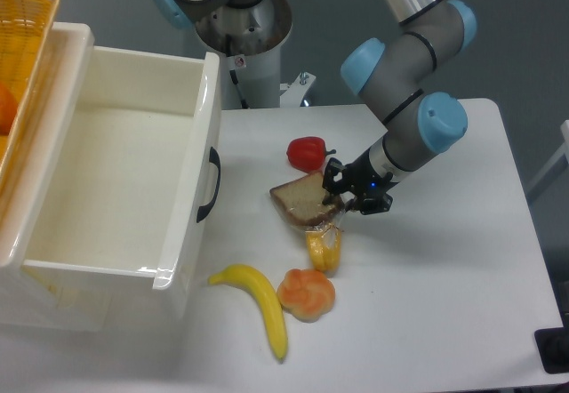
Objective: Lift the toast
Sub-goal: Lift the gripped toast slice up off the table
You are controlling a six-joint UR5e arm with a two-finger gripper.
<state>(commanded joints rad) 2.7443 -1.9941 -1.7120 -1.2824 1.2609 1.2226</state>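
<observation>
While the arm is reaching down from the top right, these are the parts of the scene:

Gripper (pixel 344 194): its black fingers are sitting closed on the right-hand edge of the toast, clamping it.

Toast (pixel 301 201): a brown slice with a darker crust is lying near the middle of the white table (pixel 444 304), with its right edge caught between the fingers. Whether that edge is lifting off the surface cannot be told.

Arm (pixel 412 82): grey segments with light blue joint caps are bending down toward the toast, and a small blue light is glowing near the wrist.

Red pepper (pixel 307 153): a small red toy vegetable is sitting just behind the toast, close to it.

Yellow-orange pepper (pixel 324 247): it is lying just in front of the toast, with its top end touching or slightly under the slice.

Bun (pixel 307 292): a round orange-pink bun is resting in front of the yellow-orange pepper.

Banana (pixel 260 305): a yellow banana is lying just left of the bun.

White bin (pixel 116 180): a large open container is standing on the left, with a black handle facing the toast.

Yellow basket (pixel 20 46): it is showing at the far left edge, behind the bin.
</observation>
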